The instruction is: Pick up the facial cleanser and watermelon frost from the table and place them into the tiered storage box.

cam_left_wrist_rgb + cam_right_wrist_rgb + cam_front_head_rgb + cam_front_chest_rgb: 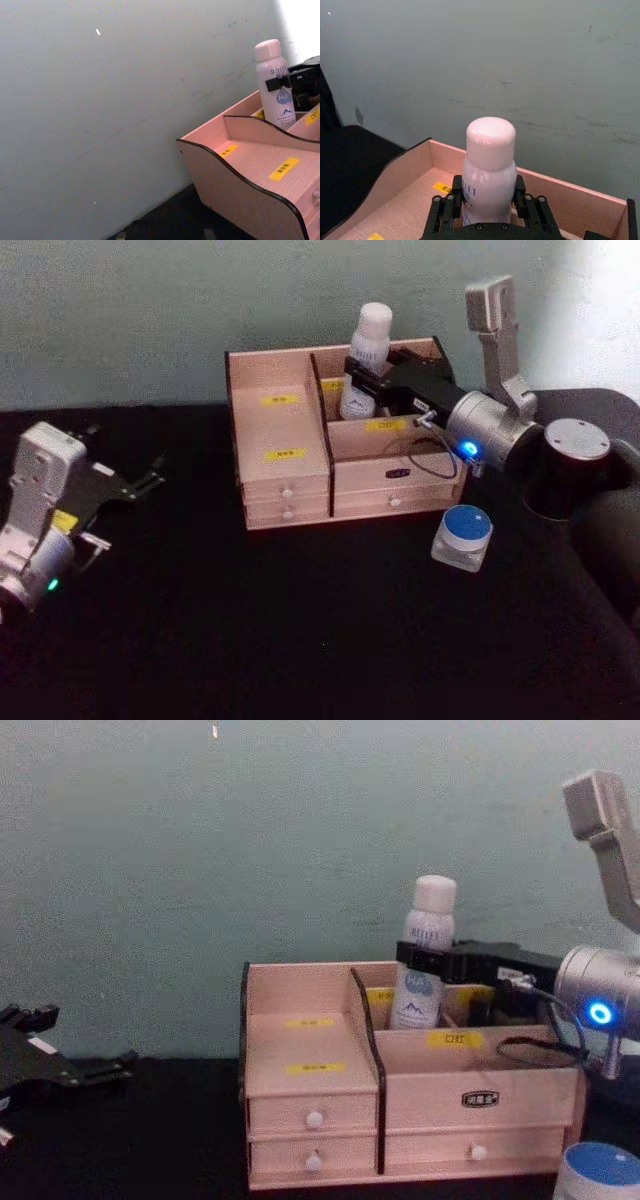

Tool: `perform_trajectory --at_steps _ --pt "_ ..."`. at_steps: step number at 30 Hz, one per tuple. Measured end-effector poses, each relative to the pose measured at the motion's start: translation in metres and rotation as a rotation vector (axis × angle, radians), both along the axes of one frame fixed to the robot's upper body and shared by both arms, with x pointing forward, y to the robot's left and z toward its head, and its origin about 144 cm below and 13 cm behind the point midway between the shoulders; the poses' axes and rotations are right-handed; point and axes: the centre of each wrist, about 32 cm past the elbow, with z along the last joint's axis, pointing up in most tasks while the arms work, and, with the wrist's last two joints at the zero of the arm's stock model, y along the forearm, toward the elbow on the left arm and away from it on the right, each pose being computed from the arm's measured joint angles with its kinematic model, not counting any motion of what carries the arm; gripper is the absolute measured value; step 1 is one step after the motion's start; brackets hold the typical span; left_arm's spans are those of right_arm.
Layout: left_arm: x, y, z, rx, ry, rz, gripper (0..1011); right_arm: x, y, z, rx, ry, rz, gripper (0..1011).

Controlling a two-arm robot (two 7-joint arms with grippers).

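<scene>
A small jar (462,535) with a blue lid sits on the black worktop (300,640), just in front of the box (285,490). The box's yellow labels are too small to read. The right claw (362,375) grips a white bottle (374,325) marked "HA". The bottle is upright, its bottom inside the back right part. The left claw (150,475) is wide, far left. A green wall (150,320) is behind.

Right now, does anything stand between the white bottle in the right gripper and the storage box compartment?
Nothing visible does. The right gripper holds the white round-capped bottle upright, its base within the rear right compartment of the pink-beige wooden tiered storage box; the floor beneath is hidden.
</scene>
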Motion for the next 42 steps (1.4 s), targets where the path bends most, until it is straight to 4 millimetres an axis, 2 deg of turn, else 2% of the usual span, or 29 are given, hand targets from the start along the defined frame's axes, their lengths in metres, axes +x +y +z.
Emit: perform_trajectory --at_steps 42 --pt "0.000 0.000 0.000 0.000 0.000 0.000 1001 0.005 0.000 -0.014 -0.035 0.041 -0.009 596"
